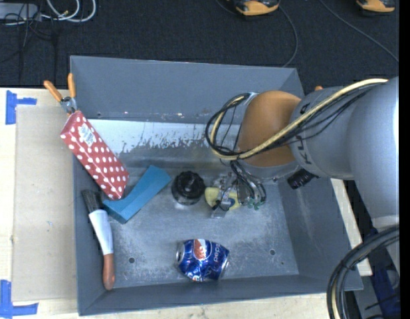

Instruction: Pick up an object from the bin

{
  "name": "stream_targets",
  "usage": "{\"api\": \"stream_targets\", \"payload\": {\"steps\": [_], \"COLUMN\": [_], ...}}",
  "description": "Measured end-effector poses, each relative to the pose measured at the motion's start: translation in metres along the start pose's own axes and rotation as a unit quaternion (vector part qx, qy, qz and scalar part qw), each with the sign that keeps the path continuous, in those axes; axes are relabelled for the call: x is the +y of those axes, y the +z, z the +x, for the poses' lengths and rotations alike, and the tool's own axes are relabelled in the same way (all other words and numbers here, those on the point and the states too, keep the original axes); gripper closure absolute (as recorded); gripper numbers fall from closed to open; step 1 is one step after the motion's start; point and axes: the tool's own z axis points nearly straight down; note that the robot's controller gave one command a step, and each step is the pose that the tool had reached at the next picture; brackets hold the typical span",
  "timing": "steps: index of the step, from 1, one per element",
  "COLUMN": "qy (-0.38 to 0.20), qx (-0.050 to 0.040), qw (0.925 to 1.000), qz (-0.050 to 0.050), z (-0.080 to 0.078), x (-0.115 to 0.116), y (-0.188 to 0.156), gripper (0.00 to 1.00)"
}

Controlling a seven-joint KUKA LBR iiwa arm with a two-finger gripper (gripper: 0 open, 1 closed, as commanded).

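Near the middle of the bin (181,92), the end effector (224,201) is down at the floor, under the arm's orange cover and its looped cables; whether it is spread or pressed together cannot be told. It sits over a small yellow thing (212,195), whose pale edge shows on the side toward the bin's left wall; whether that thing is pinched cannot be told either. Just beside the yellow thing, toward the left wall, lies a black round cap-like piece (187,186); next to that lies a blue wedge-shaped block (138,191). A red box with white dots (93,153) leans tilted against the left wall, its lower end touching the blue block; a brush (102,234) with a white and brown handle lies along the left wall toward the near left corner. A crushed blue can (202,259) lies by the near edge, well apart from the end effector.
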Motion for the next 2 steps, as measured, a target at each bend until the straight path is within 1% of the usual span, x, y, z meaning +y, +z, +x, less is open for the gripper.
{"api": "stream_targets", "payload": {"steps": [1, 2], "qy": [0.0, 0.0], "qx": [0.0, 0.003], "qw": [1.0, 1.0], "qz": [0.0, 0.0], "z": [0.0, 0.002], "x": [0.0, 0.0], "y": [0.0, -0.051], "gripper": [1.0, 1.0]}}
